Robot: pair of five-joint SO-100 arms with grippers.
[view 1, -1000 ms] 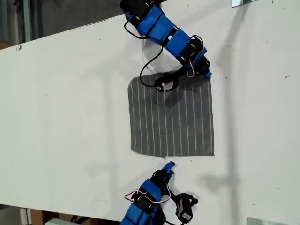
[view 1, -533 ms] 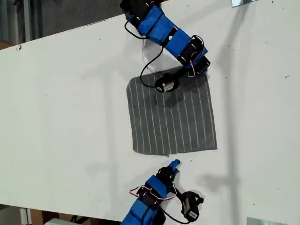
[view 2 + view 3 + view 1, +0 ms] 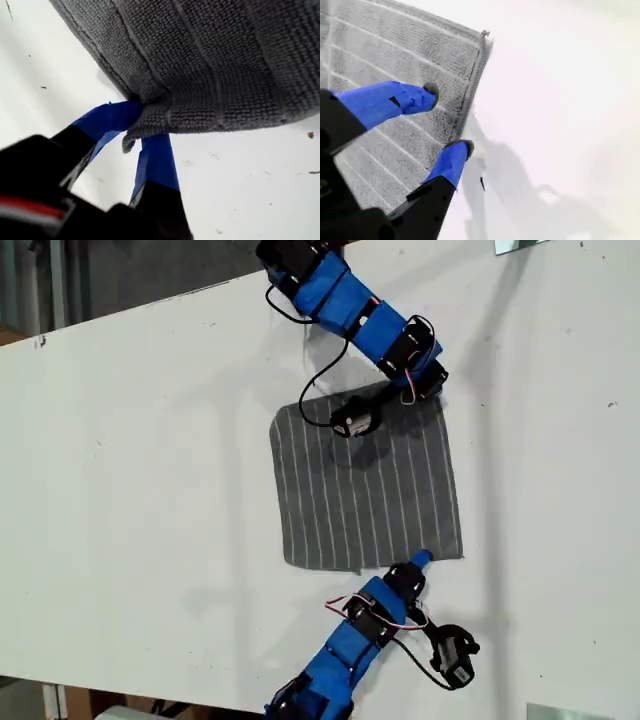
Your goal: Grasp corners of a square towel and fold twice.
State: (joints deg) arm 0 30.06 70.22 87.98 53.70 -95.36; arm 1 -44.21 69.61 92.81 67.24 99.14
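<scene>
Progress: nil folds complete. The towel (image 3: pixel 365 490) lies open and flat in a single layer on the table (image 3: pixel 150 490), about mid-table in the exterior view; both folds remain, and only one corner is secured.

Nearest, at the exterior view's bottom, my second gripper (image 3: pixel 420 559) reaches in low from the table's near edge, arm stretched up toward the towel's near hem. Its wrist view shows the claw (image 3: pixel 447 117) spread wide, one finger over the cloth and the other at the hem, nothing held. A corner tip (image 3: pixel 483 35) lies ahead of the fingers, apart from them (so the claw sits short of it).

Farthest, my first gripper (image 3: pixel 437 390) angles down from the exterior view's top onto the towel's far corner on that view's right. Its wrist view shows the jaws closed on that corner (image 3: pixel 129 144), cloth bunched between them and the tip poking out.

Judgement: the second grasp is outstanding before any fold can start.
</scene>
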